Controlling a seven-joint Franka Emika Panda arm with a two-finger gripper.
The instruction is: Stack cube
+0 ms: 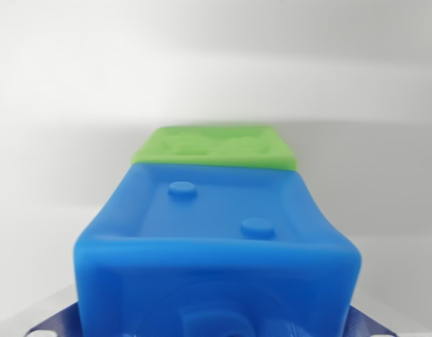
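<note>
A blue cube (pixel 216 239) fills the lower half of the wrist view, very close to the camera. Its side face has a recessed panel with two round studs. Dark blue fingertips (pixel 55 324) show at the bottom left and bottom right corners, pressed against the cube's sides. My gripper (pixel 216 328) is shut on the blue cube. Beneath it lies a green cube (pixel 216 146), with only its embossed side face showing past the blue cube's far edge. Whether the two cubes touch is hidden.
A plain white surface (pixel 54 175) spreads around both cubes. Nothing else is in view.
</note>
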